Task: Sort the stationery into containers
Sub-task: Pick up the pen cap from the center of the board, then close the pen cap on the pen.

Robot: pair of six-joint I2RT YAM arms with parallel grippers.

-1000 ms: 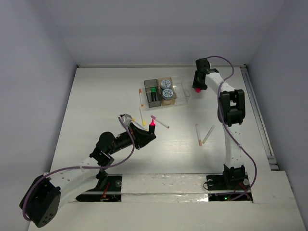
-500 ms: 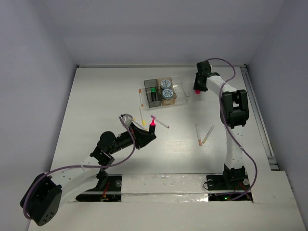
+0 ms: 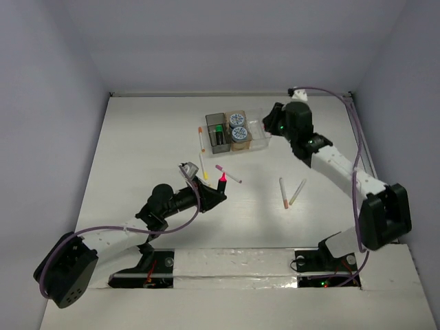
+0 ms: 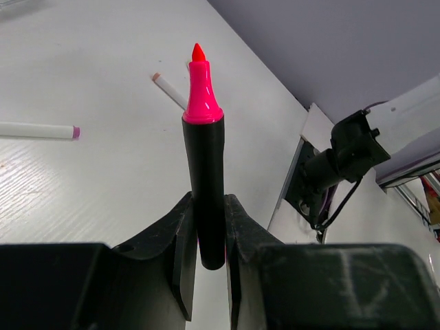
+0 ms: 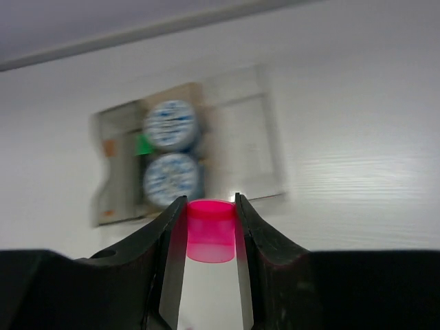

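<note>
My left gripper point(image 3: 218, 187) is shut on a short black marker point(image 4: 205, 159) whose uncapped pink tip point(image 3: 222, 180) points up. My right gripper point(image 3: 270, 126) is shut on a pink cap point(image 5: 211, 231), beside the clear bin point(image 3: 258, 130). The bins stand in a row: dark grey point(image 3: 216, 121), amber point(image 3: 231, 145) and clear. Two blue-white tape rolls point(image 3: 238, 126) lie in the amber bin and also show in the right wrist view point(image 5: 170, 152). A black marker with a green cap point(image 3: 218, 128) lies in the grey bin. Several white pens lie loose on the table.
An orange-capped pen point(image 3: 201, 139) lies left of the bins. A yellow-capped pen point(image 3: 203, 167) and a magenta-capped pen point(image 3: 228, 174) lie just beyond my left gripper. Two more pens point(image 3: 284, 194) point(image 3: 298, 192) lie at middle right. The right arm's base point(image 4: 344, 157) shows in the left wrist view.
The right arm has swung down and out to the right, its wrist now turned toward the bins, still holding the pink cap. The left gripper has moved slightly right with the marker.
</note>
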